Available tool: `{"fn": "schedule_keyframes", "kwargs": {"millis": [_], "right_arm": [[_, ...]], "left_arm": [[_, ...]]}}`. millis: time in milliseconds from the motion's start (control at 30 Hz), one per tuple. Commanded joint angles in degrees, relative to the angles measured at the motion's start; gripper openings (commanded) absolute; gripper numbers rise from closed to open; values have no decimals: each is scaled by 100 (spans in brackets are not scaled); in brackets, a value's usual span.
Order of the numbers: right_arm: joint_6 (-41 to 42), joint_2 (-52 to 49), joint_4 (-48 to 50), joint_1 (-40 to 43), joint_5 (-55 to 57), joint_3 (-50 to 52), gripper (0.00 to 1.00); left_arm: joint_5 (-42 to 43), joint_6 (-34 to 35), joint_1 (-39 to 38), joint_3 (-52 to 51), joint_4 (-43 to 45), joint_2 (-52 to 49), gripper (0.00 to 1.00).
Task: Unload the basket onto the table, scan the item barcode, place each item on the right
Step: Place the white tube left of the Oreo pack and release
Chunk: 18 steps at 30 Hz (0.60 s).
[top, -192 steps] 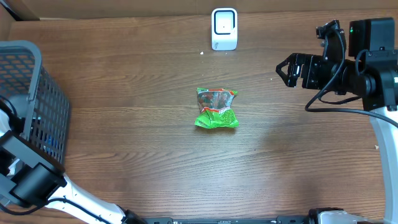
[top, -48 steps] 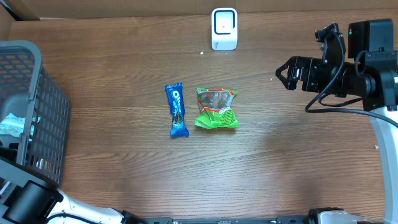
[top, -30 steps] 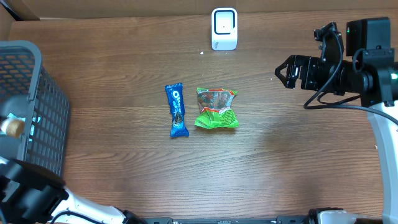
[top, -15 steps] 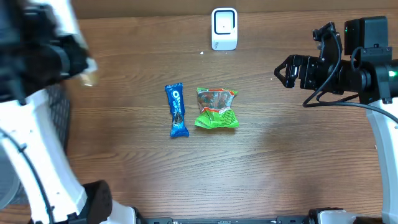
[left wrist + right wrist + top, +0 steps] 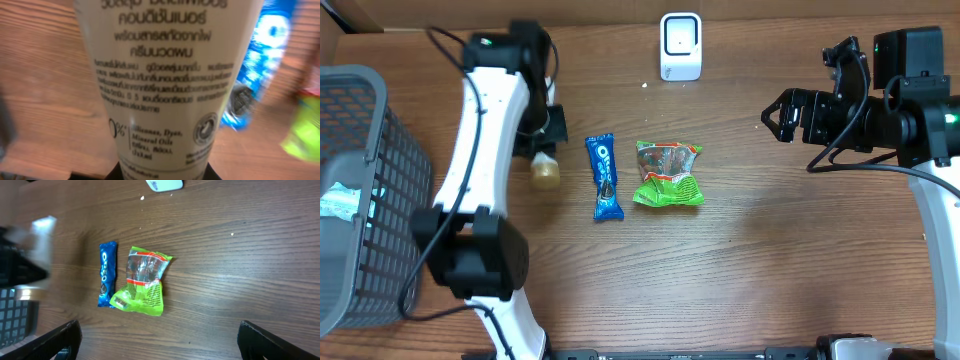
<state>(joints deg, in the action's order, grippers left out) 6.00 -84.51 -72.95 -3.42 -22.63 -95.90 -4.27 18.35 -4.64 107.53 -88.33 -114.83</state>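
Wood-grain table (image 5: 770, 250), cardboard wall along the far edge.

Left gripper (image 5: 544, 150): closed narrow on a beige tube (image 5: 546, 173), held over the table left of centre. In the left wrist view the tube (image 5: 167, 75) fills the frame, printed text side toward the camera, gold cap end low. No barcode is visible on that face.

Just right of the tube: Oreo pack (image 5: 604, 177), then green snack bag (image 5: 669, 173), both flat on the table, close together.

Scanner (image 5: 680, 45): white, at the far edge, farther and to the right of the tube, well apart from it.

Right gripper (image 5: 778, 115): jaws wide, empty, raised at the right side.

Basket (image 5: 360, 120): far left.

Status (judgement): item in hand; presentation to the scanner not yet done. Left to do: set the tube down on the table beside the Oreo pack. Cannot tell whether the two packs have been scanned.
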Motion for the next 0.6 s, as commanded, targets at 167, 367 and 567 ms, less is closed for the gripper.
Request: {"fn": "schedule_keyframes", "kwargs": {"millis": [167, 367, 567], "right_arm": [[-7, 15, 22, -15, 4, -118, 100], [-7, 15, 22, -15, 2, -118, 100], [-7, 15, 20, -15, 4, -118, 100]], "left_arm": [[-162, 260, 2, -1611, 1340, -420, 27], [-173, 131, 2, -1733, 1412, -514, 52], [-245, 94, 22, -981, 927, -501, 57]]}}
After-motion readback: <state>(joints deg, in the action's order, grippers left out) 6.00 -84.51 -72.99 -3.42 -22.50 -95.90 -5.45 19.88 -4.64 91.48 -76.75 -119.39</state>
